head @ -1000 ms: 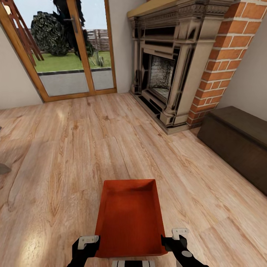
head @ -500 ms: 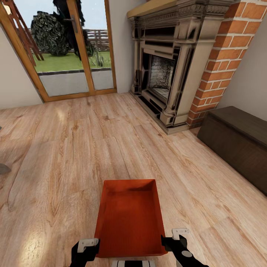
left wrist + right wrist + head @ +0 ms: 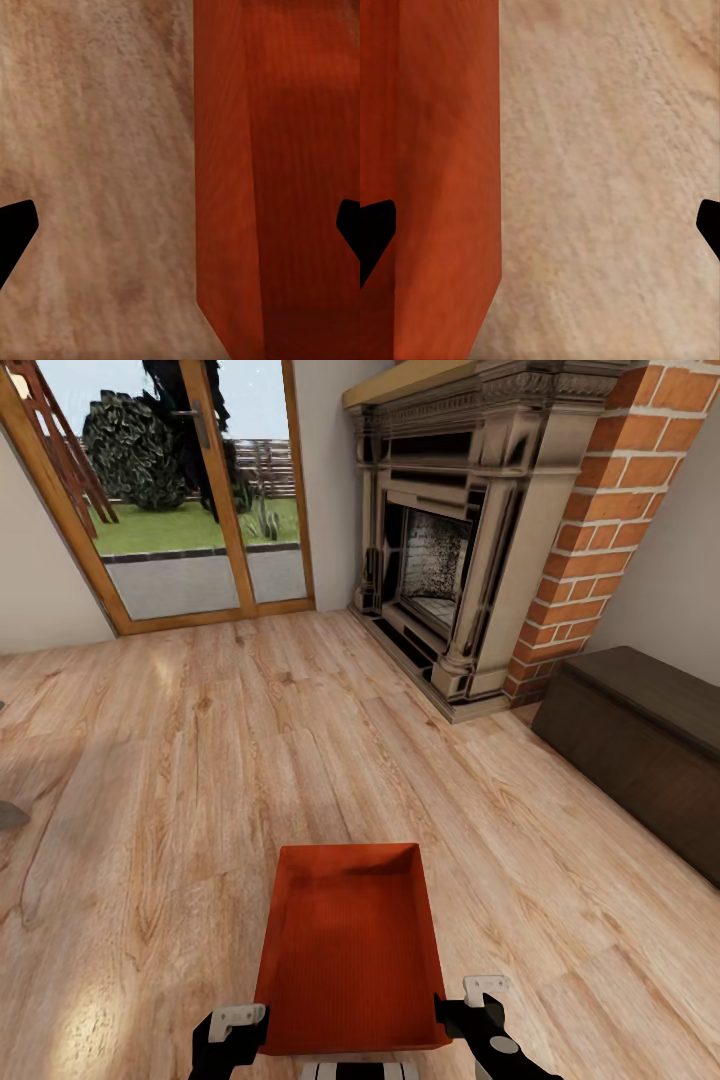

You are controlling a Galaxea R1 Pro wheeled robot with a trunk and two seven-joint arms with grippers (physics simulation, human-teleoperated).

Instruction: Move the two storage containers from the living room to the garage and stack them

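One orange-red storage container (image 3: pixel 350 950) sits low in the head view, just ahead of the robot, over the light wood-plank floor (image 3: pixel 200 760) of the living room; its open top faces up and its ribbed bottom shows. Whether it rests on the planks or is lifted off them I cannot tell.

The left pincer (image 3: pixel 232 1028) is at the container's near left corner and the right pincer (image 3: pixel 478 1005) at its near right corner. In the left wrist view the container's side wall (image 3: pixel 225 180) stands between that pincer's two widely spread dark fingertips (image 3: pixel 13 232), so the left pincer is open astride the wall. The right wrist view shows the same: the wall (image 3: pixel 450 180) between spread fingertips (image 3: pixel 371 232), open.

Beyond stand a fireplace (image 3: pixel 450 540) with a red-brick column (image 3: pixel 600 530), a dark wooden chest (image 3: pixel 640 740) by the right wall, and glazed doors (image 3: pixel 170 490) onto a garden.
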